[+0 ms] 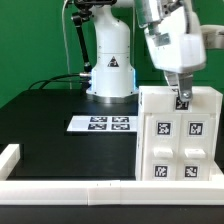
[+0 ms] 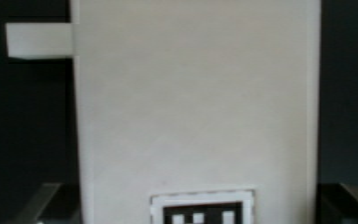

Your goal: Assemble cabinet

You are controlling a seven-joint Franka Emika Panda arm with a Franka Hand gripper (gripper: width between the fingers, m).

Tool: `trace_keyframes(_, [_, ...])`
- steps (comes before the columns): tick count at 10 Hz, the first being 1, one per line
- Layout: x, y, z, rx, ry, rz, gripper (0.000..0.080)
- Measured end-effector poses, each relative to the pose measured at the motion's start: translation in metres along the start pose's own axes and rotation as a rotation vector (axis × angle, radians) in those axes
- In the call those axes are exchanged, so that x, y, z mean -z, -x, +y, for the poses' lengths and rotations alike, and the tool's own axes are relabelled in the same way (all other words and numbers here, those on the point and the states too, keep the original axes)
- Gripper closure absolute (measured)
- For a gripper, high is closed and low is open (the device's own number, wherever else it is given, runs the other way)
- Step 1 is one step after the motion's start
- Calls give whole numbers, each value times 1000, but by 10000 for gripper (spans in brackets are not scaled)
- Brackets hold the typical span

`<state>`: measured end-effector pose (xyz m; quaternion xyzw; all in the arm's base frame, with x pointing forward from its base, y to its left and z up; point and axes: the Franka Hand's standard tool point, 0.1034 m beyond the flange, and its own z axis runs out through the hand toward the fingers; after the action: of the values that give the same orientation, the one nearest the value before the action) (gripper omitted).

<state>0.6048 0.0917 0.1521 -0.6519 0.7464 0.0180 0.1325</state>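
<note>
The cabinet [image 1: 180, 135] is a large white box with several black-and-white tags on its facing side. It stands at the exterior view's right, near the front. My gripper [image 1: 182, 97] comes down on its top edge, next to a small tag. In the wrist view a broad white face of the cabinet [image 2: 194, 110] fills the middle, with a tag [image 2: 202, 208] low on it. A dark finger [image 2: 44, 202] lies against one side edge and the other finger against the opposite edge, with no gap showing. The jaws are closed on the cabinet. Its inner compartments are hidden.
The marker board [image 1: 100, 124] lies flat on the black table in front of the arm's white base [image 1: 110, 70]. A white rail [image 1: 60, 190] runs along the front edge, with a side rail running back at the exterior view's left. A small white block [image 2: 37, 40] shows beside the cabinet in the wrist view.
</note>
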Motion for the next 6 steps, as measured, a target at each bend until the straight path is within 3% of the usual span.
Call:
trace_keyframes(2, [1,0,0,-135,-21,3,242])
trace_keyframes(5, [2,-4,-1,-236,-24,-15,242])
trace_keyframes(6, [2,-3,-1,-226,-21,-16,190])
